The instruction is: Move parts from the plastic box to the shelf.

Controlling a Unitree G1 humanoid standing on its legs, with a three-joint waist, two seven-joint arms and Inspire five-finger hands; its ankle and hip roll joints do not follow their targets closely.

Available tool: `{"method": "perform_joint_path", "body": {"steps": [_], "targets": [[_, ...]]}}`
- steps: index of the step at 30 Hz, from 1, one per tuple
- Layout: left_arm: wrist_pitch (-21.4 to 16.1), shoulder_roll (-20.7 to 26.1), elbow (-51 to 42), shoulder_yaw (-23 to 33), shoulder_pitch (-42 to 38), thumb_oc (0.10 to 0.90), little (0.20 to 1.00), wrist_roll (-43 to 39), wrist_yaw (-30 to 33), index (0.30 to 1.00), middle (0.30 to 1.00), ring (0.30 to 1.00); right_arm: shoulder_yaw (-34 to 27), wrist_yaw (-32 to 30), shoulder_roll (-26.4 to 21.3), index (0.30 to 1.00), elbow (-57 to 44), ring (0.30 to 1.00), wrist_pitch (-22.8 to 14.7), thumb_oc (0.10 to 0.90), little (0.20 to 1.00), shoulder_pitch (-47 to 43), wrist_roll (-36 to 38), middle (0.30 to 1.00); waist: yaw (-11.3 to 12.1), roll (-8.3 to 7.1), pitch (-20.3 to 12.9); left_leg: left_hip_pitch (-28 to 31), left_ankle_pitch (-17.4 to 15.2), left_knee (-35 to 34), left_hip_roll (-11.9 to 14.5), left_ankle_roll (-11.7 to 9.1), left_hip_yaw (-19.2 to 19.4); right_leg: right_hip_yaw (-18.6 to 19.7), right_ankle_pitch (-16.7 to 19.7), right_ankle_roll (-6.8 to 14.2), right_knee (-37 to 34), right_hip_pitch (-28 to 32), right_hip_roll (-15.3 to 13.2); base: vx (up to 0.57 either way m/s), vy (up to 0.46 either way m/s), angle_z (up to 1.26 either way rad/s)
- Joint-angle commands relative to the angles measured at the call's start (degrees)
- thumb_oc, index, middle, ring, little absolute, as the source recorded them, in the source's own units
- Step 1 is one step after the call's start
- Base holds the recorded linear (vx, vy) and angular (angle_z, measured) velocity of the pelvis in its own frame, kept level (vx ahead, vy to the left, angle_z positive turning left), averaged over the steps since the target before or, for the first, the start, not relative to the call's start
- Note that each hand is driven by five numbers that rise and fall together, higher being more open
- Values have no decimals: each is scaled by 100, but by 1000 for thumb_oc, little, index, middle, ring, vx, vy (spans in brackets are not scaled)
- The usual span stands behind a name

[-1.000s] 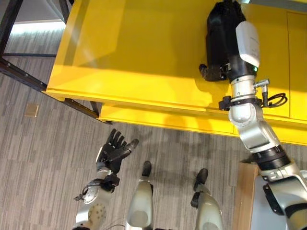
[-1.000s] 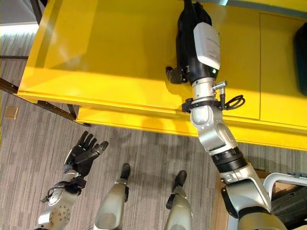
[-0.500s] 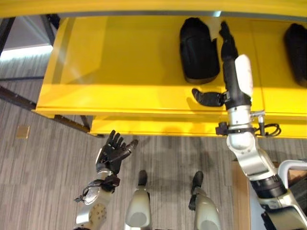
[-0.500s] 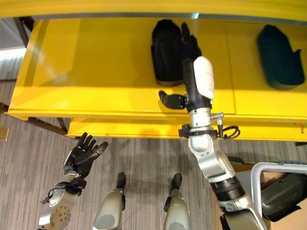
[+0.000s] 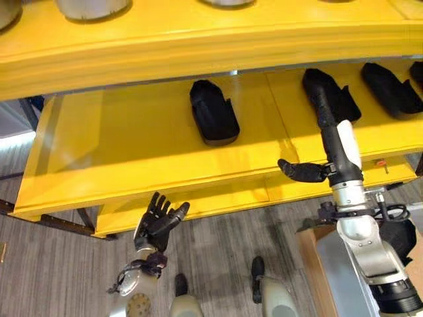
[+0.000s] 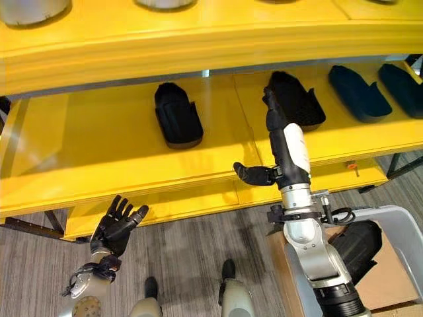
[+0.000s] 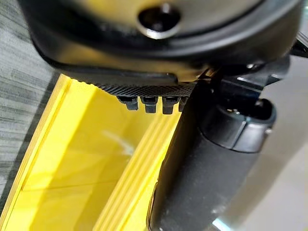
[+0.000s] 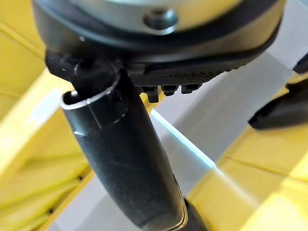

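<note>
The right hand [image 6: 281,142] reaches over the yellow shelf [image 6: 99,152], fingers [image 6: 269,100] straight, holding nothing. A black part [image 6: 177,115] lies off to their left, another [image 6: 303,99] just beside them. The left hand [image 6: 115,224] hangs low, fingers spread, empty.
</note>
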Motion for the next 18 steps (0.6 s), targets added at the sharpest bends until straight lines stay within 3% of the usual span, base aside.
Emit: {"method": "perform_joint_path", "body": {"steps": [1,3,4,5,10,18], "targets": [[-395,34,-373,-10,-49,900,1000,252,-274,1000,1000,1000,-117,-213,-7,1000,-521,1000,-562,900,1000,-336,230,1000,198,-206,-479,-540,930,226,-569,-196,-1182,339,-116,-46,-577,894,30,73,-97,-112],[-400,-27,-460,-11,40,900,1000,227,-295,1000,1000,1000,-68,-179,52,1000,-478,1000,-612,900,1000,-342,283,1000,315,-297,-480,-821,589,183,-1152,-141,-1659,549,45,-36,-825,1014,100,134,-73,-91],[-442,-53,-507,17,110,900,1000,248,-322,1000,1000,1000,-18,-167,86,1000,-433,1000,-666,900,1000,-410,301,1000,412,-317,-460,-1063,475,351,-1641,-114,-2170,879,173,17,-956,1076,194,132,25,-93],[-459,-55,-500,19,129,900,1000,257,-315,1000,1000,1000,25,-156,150,1000,-413,1000,-695,900,1000,-456,341,1000,454,-322,-471,-1075,388,399,-1783,-56,-2355,1080,226,61,-978,1071,243,115,94,-113],[-454,-89,-337,43,155,900,1000,221,-409,1000,1000,1000,-31,85,231,1000,-451,1000,-679,900,1000,-140,313,1000,297,-312,-692,-689,202,71,-1673,144,-1823,1416,340,180,-1179,1192,208,119,154,-149],[-536,125,-365,26,121,900,1000,348,-395,1000,1000,1000,135,181,356,1000,-526,1000,-654,900,1000,-142,138,1000,8,-260,-800,-331,-48,-198,-1652,431,-871,2187,723,491,-1479,1013,88,49,163,-37]]}}
